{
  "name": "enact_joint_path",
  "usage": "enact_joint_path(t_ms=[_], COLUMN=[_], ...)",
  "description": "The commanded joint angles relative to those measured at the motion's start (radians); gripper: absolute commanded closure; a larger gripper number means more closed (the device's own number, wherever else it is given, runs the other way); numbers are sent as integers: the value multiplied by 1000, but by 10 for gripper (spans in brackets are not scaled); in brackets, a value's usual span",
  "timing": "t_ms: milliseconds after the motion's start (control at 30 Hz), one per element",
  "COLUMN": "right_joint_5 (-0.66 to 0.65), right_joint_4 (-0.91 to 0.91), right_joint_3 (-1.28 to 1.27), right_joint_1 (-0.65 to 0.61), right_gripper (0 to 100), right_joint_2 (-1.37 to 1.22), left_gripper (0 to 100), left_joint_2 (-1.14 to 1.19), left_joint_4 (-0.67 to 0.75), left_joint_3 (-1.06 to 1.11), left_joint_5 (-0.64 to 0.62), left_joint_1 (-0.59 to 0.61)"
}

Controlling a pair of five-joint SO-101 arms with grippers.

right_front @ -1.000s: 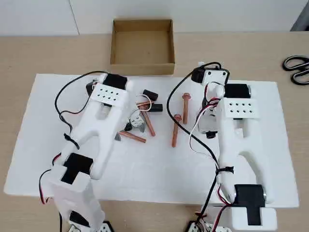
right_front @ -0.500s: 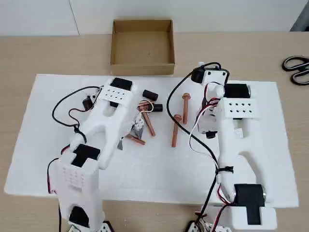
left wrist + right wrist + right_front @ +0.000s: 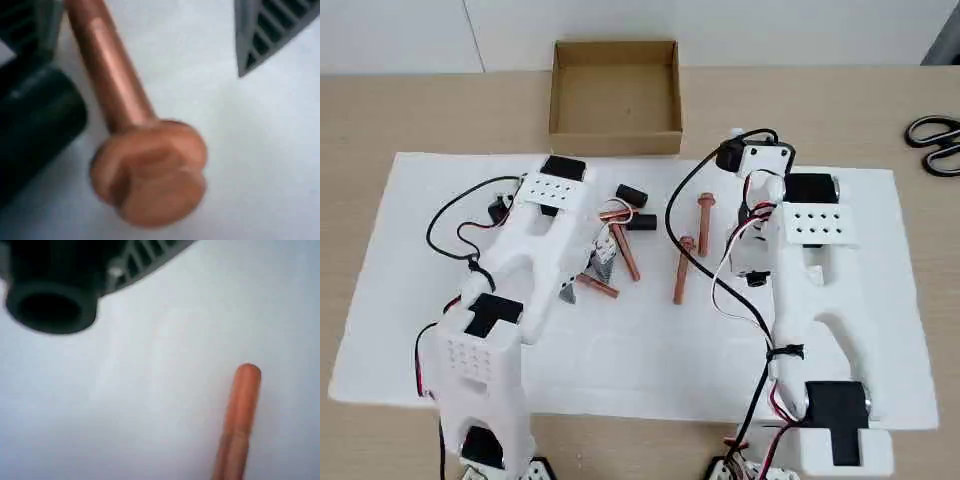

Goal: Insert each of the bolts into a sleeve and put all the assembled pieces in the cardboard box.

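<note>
Five copper bolts lie on the white mat. A short-looking bolt (image 3: 597, 287) (image 3: 145, 165) sits between the fingers of my left gripper (image 3: 586, 273), which is open around it; its head fills the left wrist view beside a grey fingertip (image 3: 265, 35). Another bolt (image 3: 623, 245) lies just right of it, one more just beyond, and two more bolts (image 3: 682, 268) (image 3: 704, 222) lie mid-mat. Two black sleeves (image 3: 632, 194) (image 3: 640, 222) rest near the left arm. My right gripper (image 3: 756, 272) is shut on a black sleeve (image 3: 50, 305), low over the mat near a bolt's tip (image 3: 245, 390).
The open cardboard box (image 3: 615, 135) stands beyond the mat's far edge. Scissors (image 3: 935, 140) lie at the far right on the wooden table. Cables hang loose along both arms. The white mat (image 3: 650, 350) has bare room toward the front.
The left arm has drawn back toward its base and its gripper has settled over the short bolt. The right arm has stayed still.
</note>
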State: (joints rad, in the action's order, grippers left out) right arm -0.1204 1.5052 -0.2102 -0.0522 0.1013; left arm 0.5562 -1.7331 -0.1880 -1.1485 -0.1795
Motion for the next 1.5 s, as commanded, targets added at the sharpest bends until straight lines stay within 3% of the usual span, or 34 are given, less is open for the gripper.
enact_joint_path(t_ms=[0, 400, 600, 900, 1067, 1233, 1467], right_joint_5=[2, 2, 2, 2, 2, 2, 2], right_joint_4=[-8, -10, -10, -10, -10, -12, -27], right_joint_3=[46, 46, 46, 48, 46, 46, 38], right_joint_1=[5, 5, 5, 5, 5, 5, 5], right_gripper=[995, 995, 995, 995, 995, 995, 995], right_joint_2=[53, 53, 51, 47, 45, 45, 45], left_gripper=[852, 994, 993, 993, 993, 993, 994], left_joint_2=[26, 130, 157, 152, 28, -107, -206], left_joint_4=[35, 32, -18, -20, -20, -20, -20], left_joint_3=[-7, 13, -28, -51, -51, -28, 53], left_joint_5=[-9, -9, -9, -9, -2, 115, 420], left_joint_1=[64, 60, 43, -101, -94, -95, -77])
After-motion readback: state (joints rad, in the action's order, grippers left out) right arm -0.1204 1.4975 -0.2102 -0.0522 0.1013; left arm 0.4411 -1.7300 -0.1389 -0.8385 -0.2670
